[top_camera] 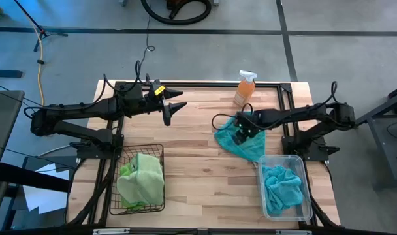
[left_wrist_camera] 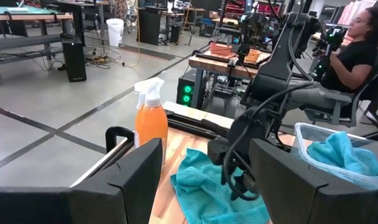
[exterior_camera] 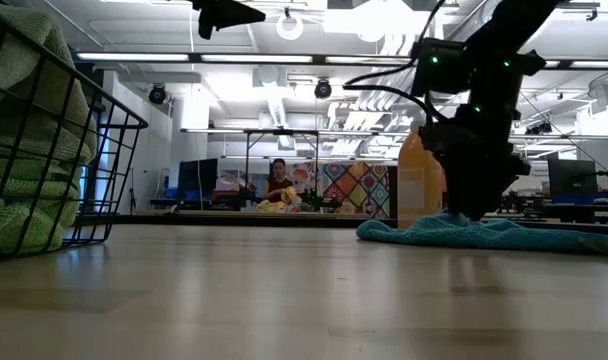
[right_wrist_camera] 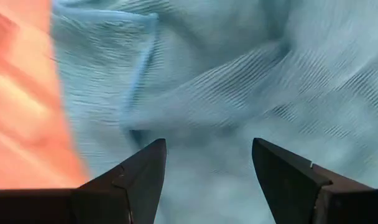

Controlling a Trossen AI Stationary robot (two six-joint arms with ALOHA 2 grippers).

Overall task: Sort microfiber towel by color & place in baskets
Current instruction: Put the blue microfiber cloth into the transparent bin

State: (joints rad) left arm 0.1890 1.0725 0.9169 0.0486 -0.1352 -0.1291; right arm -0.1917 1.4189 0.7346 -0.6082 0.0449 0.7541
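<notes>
Lowering onto the loose turquoise towel [top_camera: 241, 141] at the worktop's [top_camera: 198, 163] centre-right, the right gripper [top_camera: 240, 133] has its fingers released wide, nothing held; close on a raised fold — not flat cloth — so both layers lift together; the clear plastic basket [top_camera: 305, 184], holding another turquoise cloth, waits toward five o'clock; the left gripper [top_camera: 175, 101] hovers spread and empty at eleven o'clock, the green towels [top_camera: 141, 177] in the wire basket [top_camera: 113, 189].
</notes>
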